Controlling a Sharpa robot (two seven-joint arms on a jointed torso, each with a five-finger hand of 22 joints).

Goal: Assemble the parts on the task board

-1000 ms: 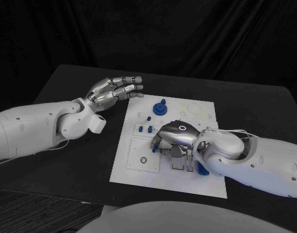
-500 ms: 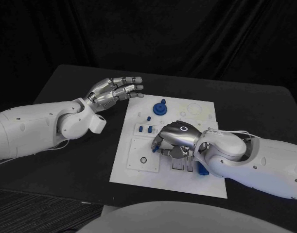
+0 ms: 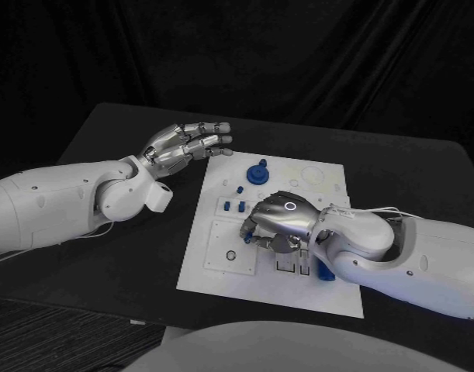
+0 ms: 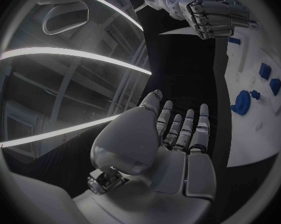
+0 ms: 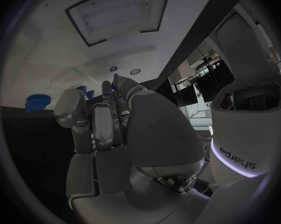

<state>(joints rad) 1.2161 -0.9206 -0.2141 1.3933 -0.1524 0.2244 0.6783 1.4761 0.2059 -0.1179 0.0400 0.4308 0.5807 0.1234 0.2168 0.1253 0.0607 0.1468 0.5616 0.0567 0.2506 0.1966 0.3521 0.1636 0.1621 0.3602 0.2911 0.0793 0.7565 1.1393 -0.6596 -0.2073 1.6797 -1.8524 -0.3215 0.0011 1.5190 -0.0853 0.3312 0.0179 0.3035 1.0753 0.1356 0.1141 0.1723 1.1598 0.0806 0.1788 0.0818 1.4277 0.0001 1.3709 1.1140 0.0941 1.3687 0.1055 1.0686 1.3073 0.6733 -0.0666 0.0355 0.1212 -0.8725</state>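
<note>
- Right hand [image 3: 279,221]: positioned palm-down over the middle of the task board [image 3: 220,267], fingers curled downward above the board surface. Whether anything is pinched beneath them cannot be told; the fingertips show at the hand's left edge in the head view, with a small blue part at them, but are hidden by the palm in the right wrist view.
- Left hand [image 3: 184,145]: raised above the black table [image 3: 102,256] just off the board's far left corner, fingers extended side by side and holding nothing; the left wrist view confirms a bare palm [image 4: 171,159].
- Round blue part [image 3: 257,172]: stands on the far portion of the board, between the two hands, untouched by either.
- Small blue parts [image 3: 232,205]: sit in a row just beside the right hand, on its left side.
- Long blue part [image 3: 322,270]: lies on the near portion of the board, tucked against the right wrist.
</note>
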